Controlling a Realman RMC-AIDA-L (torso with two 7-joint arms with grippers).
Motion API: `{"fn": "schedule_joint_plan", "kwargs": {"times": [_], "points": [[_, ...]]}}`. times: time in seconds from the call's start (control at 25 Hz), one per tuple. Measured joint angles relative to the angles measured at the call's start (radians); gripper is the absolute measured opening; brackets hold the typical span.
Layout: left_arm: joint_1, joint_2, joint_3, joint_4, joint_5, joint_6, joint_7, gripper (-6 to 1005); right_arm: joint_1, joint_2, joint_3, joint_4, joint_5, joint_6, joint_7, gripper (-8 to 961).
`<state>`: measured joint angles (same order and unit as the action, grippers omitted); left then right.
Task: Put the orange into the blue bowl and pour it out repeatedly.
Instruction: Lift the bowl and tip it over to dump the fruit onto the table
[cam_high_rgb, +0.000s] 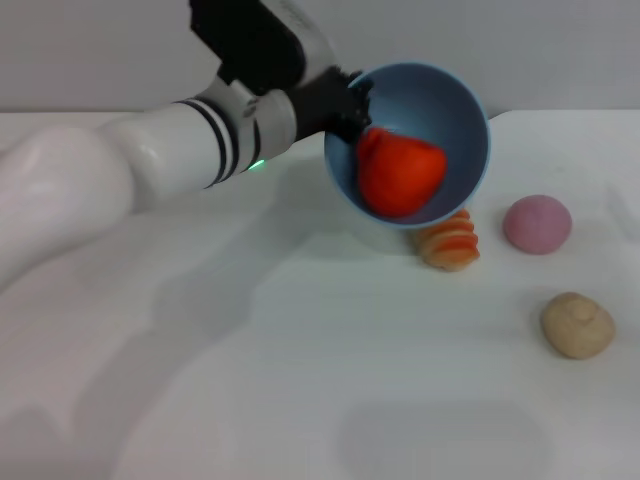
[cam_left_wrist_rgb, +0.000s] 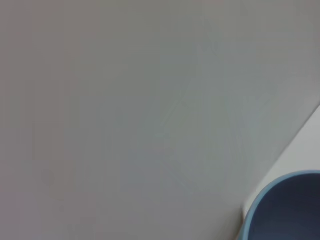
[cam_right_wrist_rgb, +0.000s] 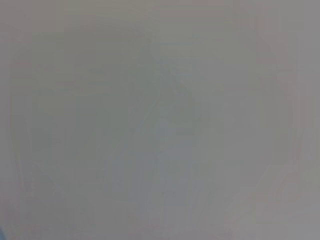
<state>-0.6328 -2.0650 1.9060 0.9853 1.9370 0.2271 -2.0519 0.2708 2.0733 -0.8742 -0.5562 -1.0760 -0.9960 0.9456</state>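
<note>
Nearest the camera lies bare white table (cam_high_rgb: 330, 400), and just beyond it to the right sits a beige ball (cam_high_rgb: 577, 325), with a pink ball (cam_high_rgb: 537, 224) farther off and a ridged orange-and-cream roll (cam_high_rgb: 451, 243) between them and the bowl. Above the roll, the blue bowl (cam_high_rgb: 455, 105) is held off the table, tipped so its mouth faces the camera, and the orange (cam_high_rgb: 400, 172) rests inside against the lower wall, close to the rim. The left gripper (cam_high_rgb: 350, 105) is clamped on the bowl's left rim, its dark fingers pinching the edge. The orange looks soft and light, so it should roll or slide out of the smooth plastic with little more tilt; it will likely land gently and may bounce toward the roll. To pick it up again, a grasp across its round middle seems best, since soft skin gives under the pads. The bowl looks stiff and light but slick, so the rim pinch could slip if it is swung fast. Only the head view shows the orange and the loose items; the left wrist view catches just a curve of the bowl and a strip of table, and the right wrist view shows only blank grey, with no right gripper anywhere.
</note>
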Motion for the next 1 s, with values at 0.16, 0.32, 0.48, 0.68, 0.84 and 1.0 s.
{"fn": "schedule_joint_plan", "kwargs": {"times": [0.16, 0.32, 0.48, 0.68, 0.84, 1.0], "points": [[0.021, -0.002, 0.078, 0.055, 0.168, -0.109, 0.001, -1, -0.008, -0.001, 0.001, 0.053, 0.035, -0.002, -0.005, 578], [0.064, -0.006, 0.158, 0.092, 0.340, -0.245, 0.019, -1, -0.012, -0.002, 0.001, 0.061, 0.041, -0.011, -0.002, 579], [0.126, -0.008, 0.243, 0.128, 0.437, -0.394, 0.153, -1, -0.010, -0.002, 0.001, 0.060, 0.044, -0.017, 0.005, 579], [0.189, -0.009, 0.366, 0.107, 0.461, -0.634, 0.391, -1, 0.001, -0.002, 0.001, 0.055, 0.044, -0.017, 0.024, 578], [0.196, -0.009, 0.460, 0.026, 0.463, -0.832, 0.494, -1, 0.013, -0.003, 0.002, 0.053, 0.046, -0.018, 0.030, 578], [0.207, -0.009, 0.488, 0.002, 0.463, -0.867, 0.509, -1, 0.021, -0.003, 0.003, 0.053, 0.047, -0.018, 0.033, 578]]}}
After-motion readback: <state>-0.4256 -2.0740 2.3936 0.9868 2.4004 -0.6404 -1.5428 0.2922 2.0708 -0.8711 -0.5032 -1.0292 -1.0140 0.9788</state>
